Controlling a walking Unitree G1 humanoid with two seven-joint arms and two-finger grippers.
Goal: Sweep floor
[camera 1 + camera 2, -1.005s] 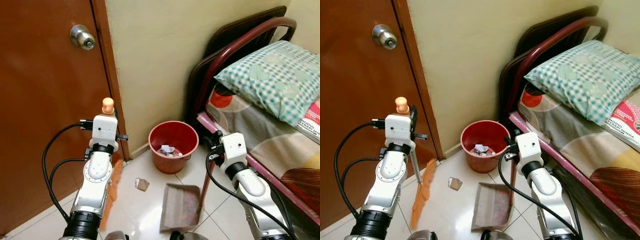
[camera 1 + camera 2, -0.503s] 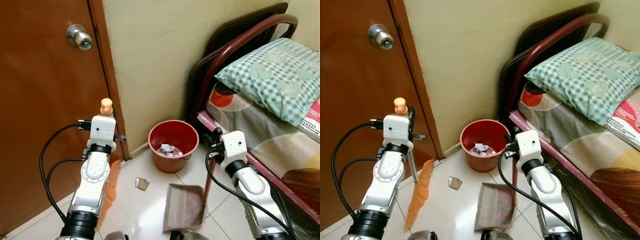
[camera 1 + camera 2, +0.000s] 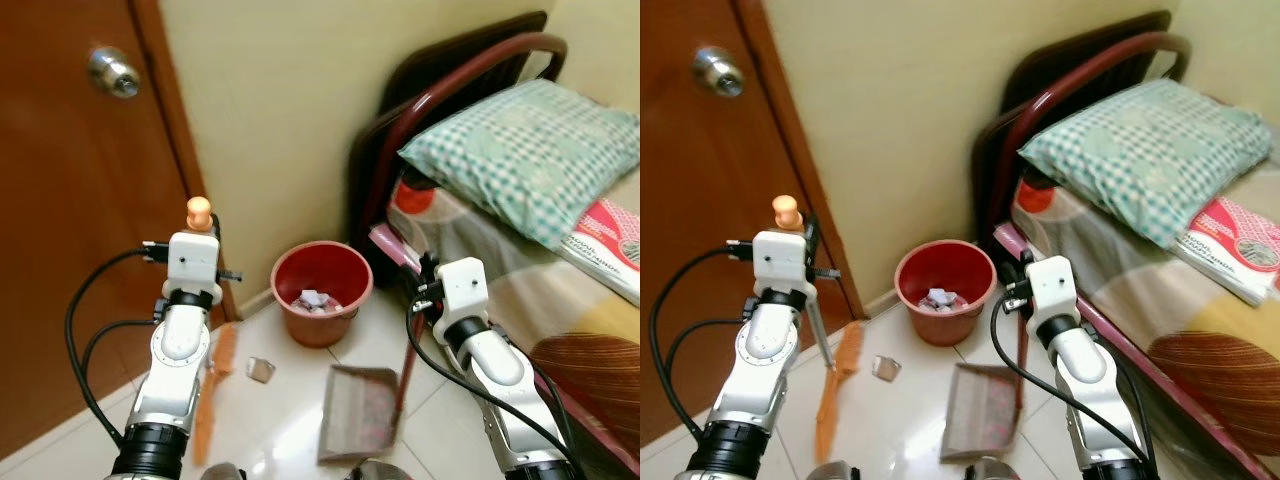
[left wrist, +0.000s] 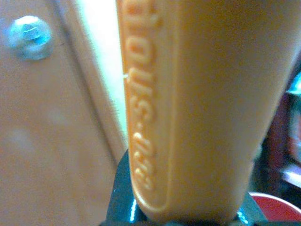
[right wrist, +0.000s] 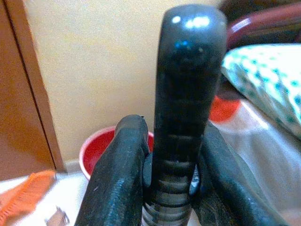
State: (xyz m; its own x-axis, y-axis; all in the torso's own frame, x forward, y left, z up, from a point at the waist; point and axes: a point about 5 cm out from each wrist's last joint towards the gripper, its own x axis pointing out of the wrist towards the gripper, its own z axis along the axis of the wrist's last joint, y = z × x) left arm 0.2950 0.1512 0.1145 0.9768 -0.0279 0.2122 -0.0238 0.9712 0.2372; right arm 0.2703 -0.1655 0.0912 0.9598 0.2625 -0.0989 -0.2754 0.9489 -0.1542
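Mid-sweep: left gripper pinches the broom, right gripper the dustpan; next, brush the scrap in.

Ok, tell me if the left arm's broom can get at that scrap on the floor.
Probably yes: the broom bristles sit on the floor just beside the scrap, with bare tile between them and the dustpan waiting on the other side.

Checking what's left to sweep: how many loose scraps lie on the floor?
1: a scrap on the tiles between broom and dustpan. Others may hide behind the arms.
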